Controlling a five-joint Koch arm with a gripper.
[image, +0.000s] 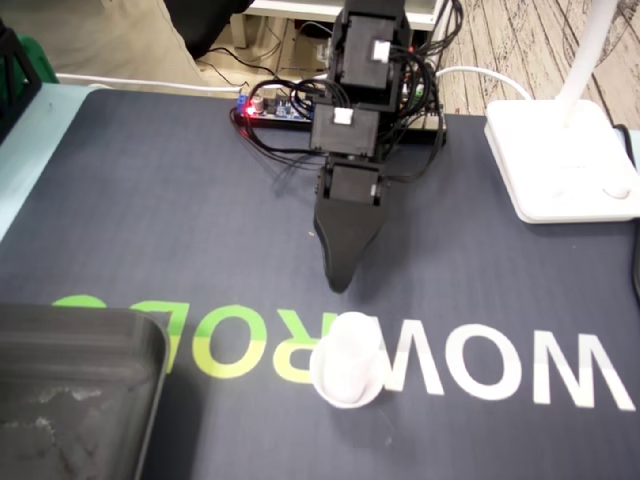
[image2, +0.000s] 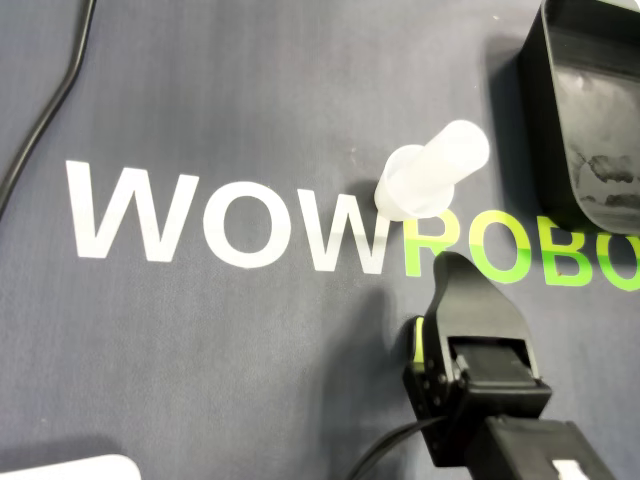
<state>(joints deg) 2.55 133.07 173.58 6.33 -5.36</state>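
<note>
My mat (image: 150, 220) reads "WOWROBO", white then green. The translucent white plastic cup (image: 348, 365) stands wide end down where the two colours meet, just beyond the black gripper (image: 340, 282). It holds nothing, and I cannot tell its opening. Both views show the white lamp base (image: 560, 160) and the black tray (image: 80, 380).
</note>
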